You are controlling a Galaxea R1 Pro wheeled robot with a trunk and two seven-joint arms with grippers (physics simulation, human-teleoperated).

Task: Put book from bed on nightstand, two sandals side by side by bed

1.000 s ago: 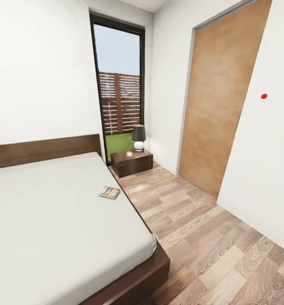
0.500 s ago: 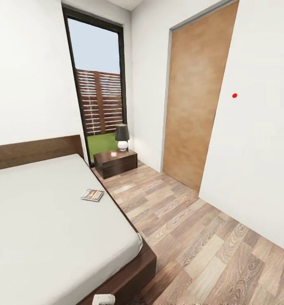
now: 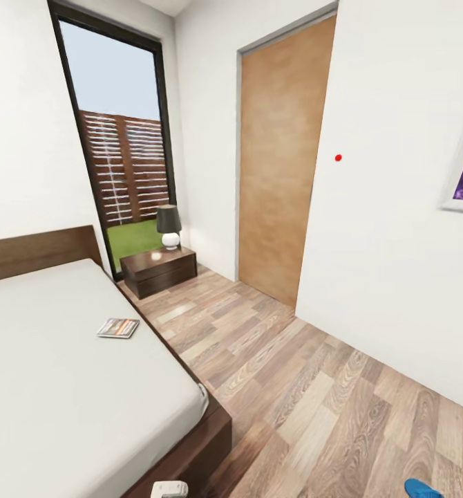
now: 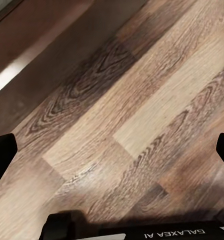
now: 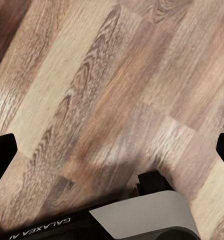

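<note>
One book [image 3: 118,327] lies on the bed [image 3: 65,387], near its edge. One nightstand [image 3: 158,270] holds one lamp [image 3: 168,226]. One blue sandal [image 3: 423,489] is on the floor [image 3: 314,387]. Both grippers, left [image 4: 112,150] and right [image 5: 112,150], are spread wide and hold nothing.

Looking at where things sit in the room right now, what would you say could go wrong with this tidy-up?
1. The lamp takes up part of the nightstand top, so setting the book there may knock it over.
2. The book lies flat on the soft bed, which probably makes pinching its thin edge awkward.
3. A blue sandal barely shows at the head view's lower edge, so the base could roll over it.
</note>
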